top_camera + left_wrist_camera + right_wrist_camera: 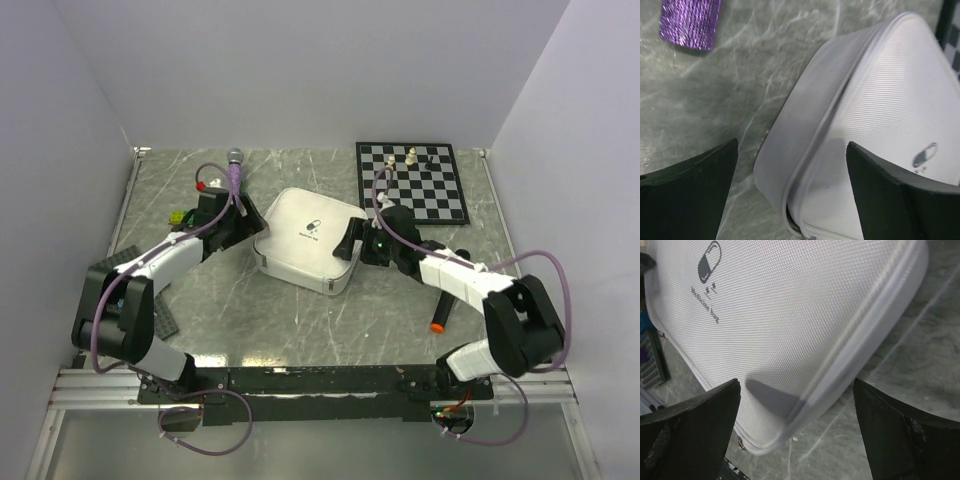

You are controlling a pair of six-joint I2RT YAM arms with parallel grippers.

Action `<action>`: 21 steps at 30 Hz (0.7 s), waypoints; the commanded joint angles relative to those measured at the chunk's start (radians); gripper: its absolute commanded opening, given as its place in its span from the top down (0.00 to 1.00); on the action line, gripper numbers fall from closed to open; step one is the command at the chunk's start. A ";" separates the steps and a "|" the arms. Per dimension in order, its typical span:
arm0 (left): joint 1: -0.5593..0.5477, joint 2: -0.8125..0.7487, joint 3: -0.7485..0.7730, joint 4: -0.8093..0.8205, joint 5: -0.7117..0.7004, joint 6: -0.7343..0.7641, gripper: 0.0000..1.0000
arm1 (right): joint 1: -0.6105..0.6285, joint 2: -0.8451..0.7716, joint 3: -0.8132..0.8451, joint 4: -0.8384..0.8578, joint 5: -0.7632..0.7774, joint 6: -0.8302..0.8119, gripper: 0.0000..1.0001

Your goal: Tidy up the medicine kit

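The white medicine kit (305, 240) lies shut in the middle of the table, pill logo (313, 226) up. My left gripper (243, 222) is open at the kit's left corner. In the left wrist view the gripper (792, 190) straddles that corner of the kit (890, 100), where the zip shows a small gap (789, 219). My right gripper (352, 243) is open at the kit's right edge. In the right wrist view the gripper (796, 425) spans the kit's (790, 315) corner just above the table. Neither gripper holds anything.
A black-and-white chessboard (412, 182) with a few pieces lies at the back right. A purple microphone (236, 165) lies behind the left gripper and shows in the left wrist view (690, 22). An orange-tipped marker (438, 322) lies front right. Dark flat plates (130, 265) and small coloured bits (178, 216) lie left.
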State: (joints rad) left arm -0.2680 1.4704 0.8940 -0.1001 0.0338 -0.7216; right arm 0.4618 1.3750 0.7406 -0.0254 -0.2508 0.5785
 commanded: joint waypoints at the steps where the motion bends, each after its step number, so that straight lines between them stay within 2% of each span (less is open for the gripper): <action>1: 0.003 -0.025 -0.036 0.074 0.084 -0.047 0.09 | -0.009 0.062 0.059 0.116 -0.126 -0.009 0.00; 4: 0.004 -0.087 -0.124 0.123 0.097 -0.076 0.10 | 0.003 0.093 0.054 0.168 -0.202 -0.015 0.02; 10: 0.004 -0.217 -0.279 0.233 0.133 -0.110 0.12 | 0.073 0.171 0.111 0.144 -0.211 -0.066 0.03; 14: 0.003 -0.261 -0.331 0.258 0.141 -0.128 0.14 | 0.098 0.206 0.128 0.140 -0.214 -0.068 0.03; 18: 0.003 -0.344 -0.356 0.197 0.108 -0.145 0.16 | 0.120 0.208 0.146 0.095 -0.182 -0.086 0.03; 21: 0.003 -0.461 -0.320 0.029 0.000 -0.112 0.14 | 0.123 0.119 0.106 0.042 -0.069 -0.092 0.00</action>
State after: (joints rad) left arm -0.2668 1.1416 0.5362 0.0429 0.1318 -0.8421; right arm 0.5625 1.5700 0.8436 0.0578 -0.3973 0.5133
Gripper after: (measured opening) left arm 0.852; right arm 0.977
